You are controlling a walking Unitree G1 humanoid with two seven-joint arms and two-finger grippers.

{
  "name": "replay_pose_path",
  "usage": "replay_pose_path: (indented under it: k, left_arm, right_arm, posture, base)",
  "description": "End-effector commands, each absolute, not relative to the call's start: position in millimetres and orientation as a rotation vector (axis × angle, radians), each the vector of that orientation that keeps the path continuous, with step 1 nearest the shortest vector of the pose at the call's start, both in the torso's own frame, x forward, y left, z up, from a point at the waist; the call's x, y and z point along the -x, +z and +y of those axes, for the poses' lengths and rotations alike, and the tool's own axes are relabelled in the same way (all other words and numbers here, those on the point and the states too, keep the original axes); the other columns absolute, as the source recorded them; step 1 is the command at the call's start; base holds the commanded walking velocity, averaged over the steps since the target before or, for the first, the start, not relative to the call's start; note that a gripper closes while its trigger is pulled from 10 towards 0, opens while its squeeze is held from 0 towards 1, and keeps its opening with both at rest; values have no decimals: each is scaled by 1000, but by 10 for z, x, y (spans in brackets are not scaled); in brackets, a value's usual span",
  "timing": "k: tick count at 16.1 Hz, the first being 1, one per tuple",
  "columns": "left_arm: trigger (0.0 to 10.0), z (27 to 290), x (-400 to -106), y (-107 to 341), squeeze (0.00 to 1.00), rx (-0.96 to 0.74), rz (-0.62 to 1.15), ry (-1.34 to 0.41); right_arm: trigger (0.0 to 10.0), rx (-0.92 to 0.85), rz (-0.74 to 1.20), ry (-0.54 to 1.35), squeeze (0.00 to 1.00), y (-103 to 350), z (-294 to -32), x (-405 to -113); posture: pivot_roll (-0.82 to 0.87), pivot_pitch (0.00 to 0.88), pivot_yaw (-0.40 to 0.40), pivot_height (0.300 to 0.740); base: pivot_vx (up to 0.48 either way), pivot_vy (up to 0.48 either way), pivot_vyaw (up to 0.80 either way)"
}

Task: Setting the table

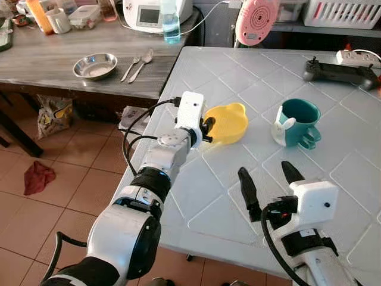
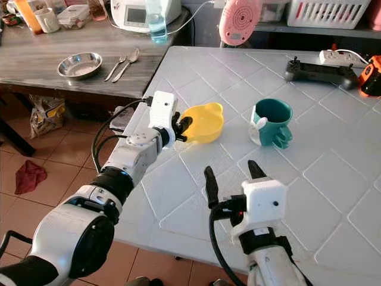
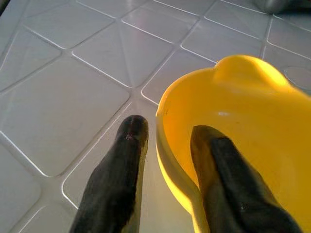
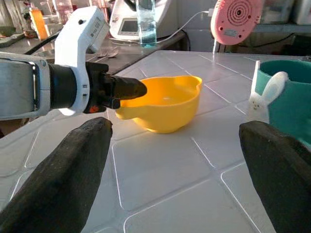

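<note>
A yellow bowl [image 1: 229,122] with a small ear-shaped handle sits on the white tiled table [image 1: 238,77], towards its left edge. My left gripper [image 1: 207,130] is at the bowl's near-left rim. It is open, with one finger [image 3: 228,184] inside the bowl and the other finger [image 3: 121,165] outside, a narrow gap from the wall. A teal mug [image 1: 297,122] with a white bunny figure stands to the bowl's right. My right gripper [image 1: 266,170] is open over bare table nearer the front edge, pointing between bowl and mug.
A grey wooden table at the left holds a steel bowl [image 1: 95,65], a fork and spoon [image 1: 137,65] and a water bottle [image 1: 170,24]. A pink fan [image 1: 256,21] and a black controller [image 1: 339,72] stand at the back. A red cloth [image 1: 37,177] lies on the floor.
</note>
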State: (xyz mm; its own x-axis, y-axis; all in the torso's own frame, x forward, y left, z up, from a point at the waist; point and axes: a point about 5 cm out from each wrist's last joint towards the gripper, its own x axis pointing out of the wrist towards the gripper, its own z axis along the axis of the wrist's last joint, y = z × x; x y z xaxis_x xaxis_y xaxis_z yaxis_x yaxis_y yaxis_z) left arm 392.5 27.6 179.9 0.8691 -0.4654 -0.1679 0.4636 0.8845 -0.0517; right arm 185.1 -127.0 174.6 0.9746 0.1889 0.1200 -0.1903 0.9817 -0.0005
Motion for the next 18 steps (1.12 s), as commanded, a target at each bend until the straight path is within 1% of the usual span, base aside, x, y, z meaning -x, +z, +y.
replay_pose_path:
  k: [1, 5, 6, 8, 9, 14, 15, 16, 17, 18]
  left_arm:
    - [0, 284, -3941, 1869, 0, -30, 150, -494]
    - [0, 259, -3928, 1828, 0, -60, 193, -522]
    - [10000, 246, -3917, 1808, 0, -73, 213, -550]
    - [10000, 236, -3914, 1815, 0, -75, 213, -566]
    - [10000, 226, -3911, 1818, 1000, -60, 215, -574]
    - [10000, 247, -3923, 1822, 1000, -73, 225, -551]
    - [10000, 256, -3929, 1834, 0, -68, 222, -555]
    - [8784, 256, -3930, 1840, 0, -58, 223, -567]
    - [3255, 260, -3932, 1846, 0, -59, 219, -563]
    - [0, 253, -3929, 1847, 0, -55, 219, -571]
  right_arm:
    - [10000, -15, -98, 201, 0, 1713, -1260, -1846]
    - [10000, -14, -93, 203, 0, 1697, -1260, -1847]
    - [10000, -13, -91, 205, 0, 1692, -1257, -1847]
    - [10000, -12, -88, 206, 0, 1682, -1257, -1848]
    - [10000, -11, -87, 207, 0, 1678, -1255, -1848]
    - [10000, 0, -85, 210, 0, 1671, -1265, -1854]
    - [10000, 3, -84, 209, 0, 1669, -1269, -1854]
    - [10000, 5, -84, 210, 0, 1668, -1270, -1854]
    - [10000, 4, -83, 211, 0, 1667, -1270, -1854]
    - [10000, 5, -83, 211, 0, 1666, -1269, -1854]
  posture:
    - [-86, 147, 75, 714]
    - [-83, 147, 78, 714]
    - [-80, 147, 79, 714]
    - [-78, 147, 79, 714]
    - [-79, 146, 80, 714]
    - [-80, 145, 76, 714]
    - [-82, 143, 75, 714]
    - [-82, 143, 75, 714]
    - [-82, 143, 75, 714]
    - [-82, 143, 75, 714]
  base:
    - [0, 0, 0]
    - [0, 0, 0]
    - [0, 0, 0]
    - [0, 0, 0]
    - [0, 0, 0]
    - [0, 0, 0]
    - [0, 0, 0]
    - [0, 0, 0]
    - [0, 0, 0]
    - [0, 0, 0]
